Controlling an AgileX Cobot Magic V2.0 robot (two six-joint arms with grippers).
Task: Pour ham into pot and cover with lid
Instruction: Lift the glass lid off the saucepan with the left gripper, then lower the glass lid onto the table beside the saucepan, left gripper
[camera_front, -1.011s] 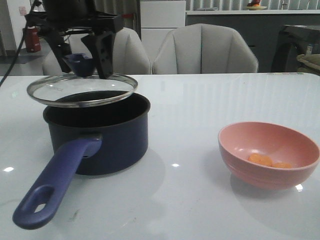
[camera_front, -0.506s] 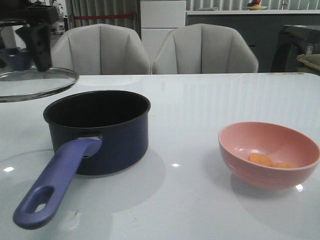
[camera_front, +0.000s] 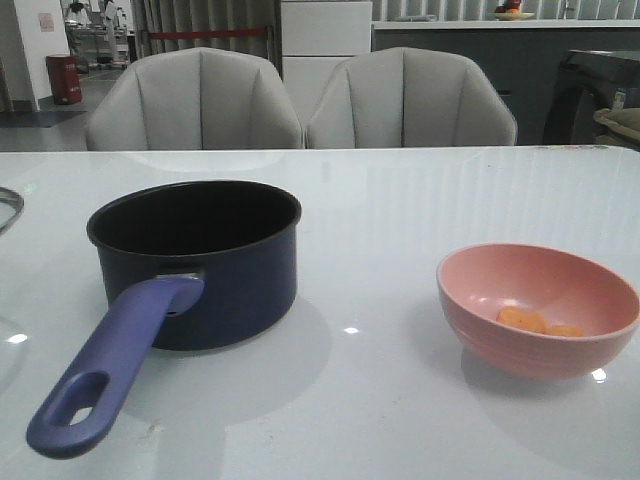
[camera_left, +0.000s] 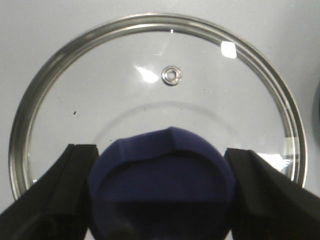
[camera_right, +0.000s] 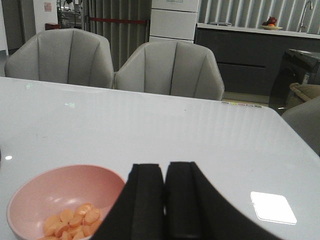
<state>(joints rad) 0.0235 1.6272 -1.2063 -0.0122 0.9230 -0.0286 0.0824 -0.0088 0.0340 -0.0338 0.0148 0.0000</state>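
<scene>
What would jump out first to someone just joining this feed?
The open dark pot stands at the table's front left, its purple handle pointing toward the camera. To the right sits the pink bowl holding the orange ham. The left gripper clamps the knob of the glass lid, barely visible at the front view's left edge.

Pot (camera_front: 200, 260) left, ham (camera_front: 522, 320) in bowl (camera_front: 600, 345)

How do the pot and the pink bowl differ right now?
The pot is dark navy and straight-walled; the pink bowl is shallow and curved. The pot has a long purple-blue handle; the bowl has none. The pot looks empty; the bowl holds the ham. Both sit upright and uncovered on the table.
</scene>
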